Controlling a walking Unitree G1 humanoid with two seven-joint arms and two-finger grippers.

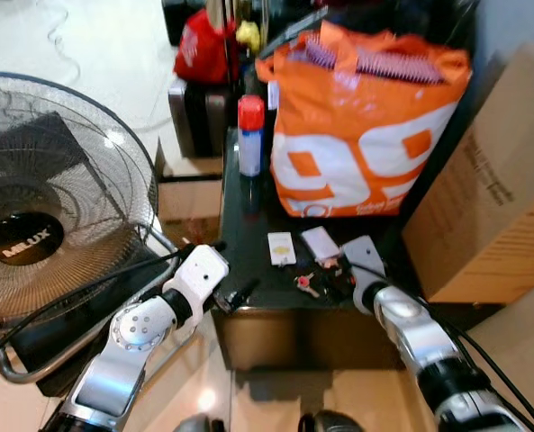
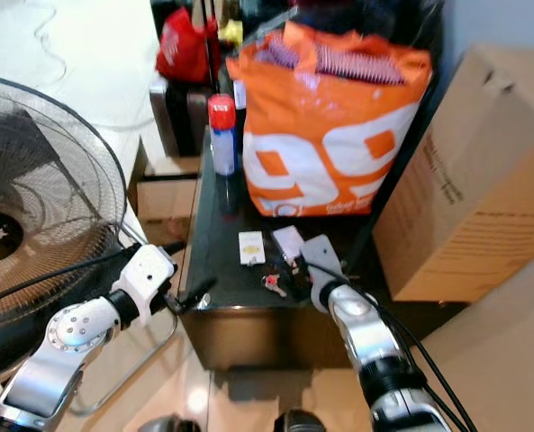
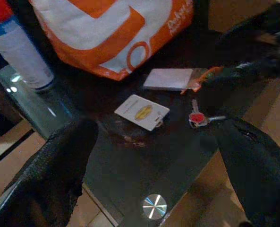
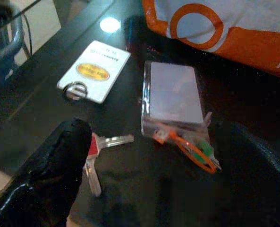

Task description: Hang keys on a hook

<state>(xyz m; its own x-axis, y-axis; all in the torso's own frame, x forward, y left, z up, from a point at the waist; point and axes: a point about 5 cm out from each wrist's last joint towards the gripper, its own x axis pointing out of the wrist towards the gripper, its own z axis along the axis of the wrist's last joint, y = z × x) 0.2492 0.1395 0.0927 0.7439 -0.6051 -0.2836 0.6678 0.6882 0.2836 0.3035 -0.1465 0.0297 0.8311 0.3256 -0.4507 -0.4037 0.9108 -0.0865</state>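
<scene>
On counter [image 1: 248,243], near edge: right claw [image 4: 149,156] spread wide over keys [image 4: 95,158]; left claw [image 3: 154,156] spread wide at the near-left corner. Beyond keys: white tag [image 1: 281,248], card sleeve [image 4: 173,97]. Farthest: orange bag [image 1: 361,126], spray can [image 1: 250,135].

Keys [image 1: 306,283] on dark table [image 1: 248,261], orange bag [image 1: 361,126] behind
</scene>
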